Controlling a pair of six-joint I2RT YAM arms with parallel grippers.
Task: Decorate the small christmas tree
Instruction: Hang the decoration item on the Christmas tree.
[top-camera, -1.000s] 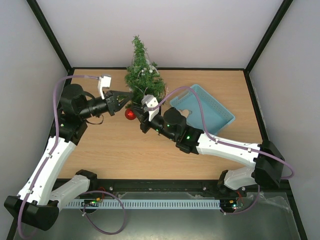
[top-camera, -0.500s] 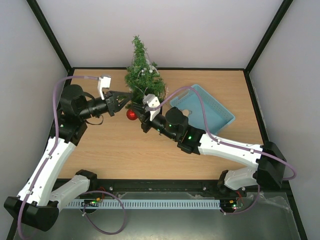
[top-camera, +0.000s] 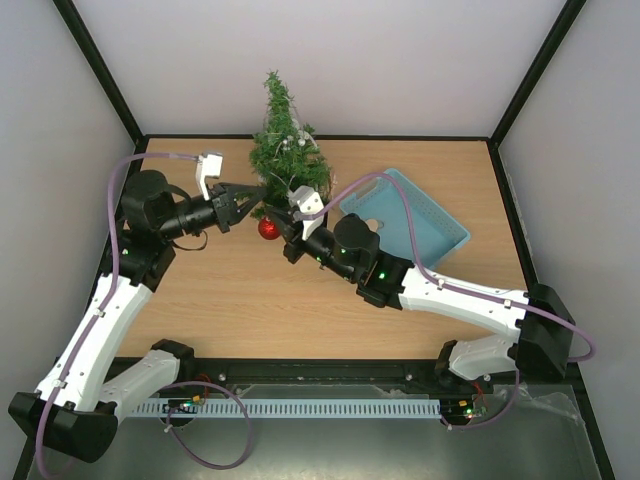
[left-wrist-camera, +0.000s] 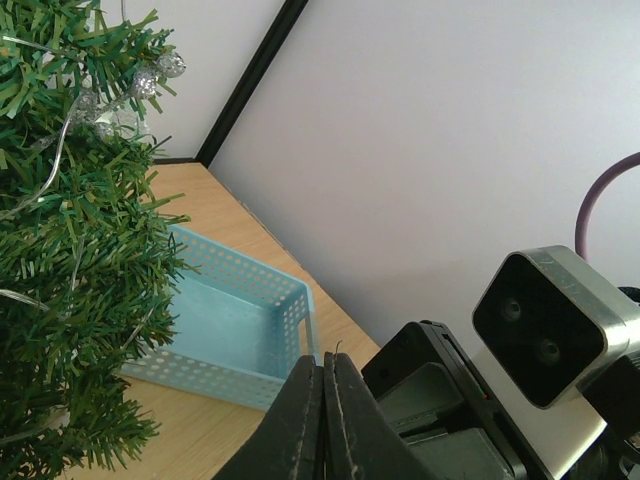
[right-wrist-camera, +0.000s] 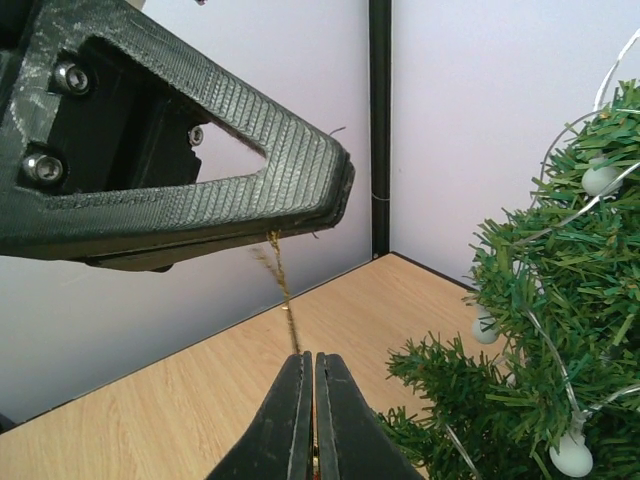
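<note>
The wooden table is shut in by pale walls on the left, far and right sides, with black frame bars at the corners. Its near half is bare wood, the widest open stretch, lying between the two arms. The left arm runs up along the left edge and bends in toward the middle. The right arm reaches from the near right corner across to the centre.

A blue perforated tray lies skewed on the far right part of the table. One corner is close to the right edge, and the right arm's cable arches over the tray.

The small christmas tree stands upright at the far edge, left of centre, with its tip rising in front of the back wall. It carries a wire string of pale beads. The tray is just to its right.

Both claws meet at the tree's near side. The left gripper has its fingers pressed together, clamped on a gold thread. The right gripper, also closed tight, pinches the same thread lower down. A red bauble sits just under the two claws, near the tree's lowest branches.
</note>
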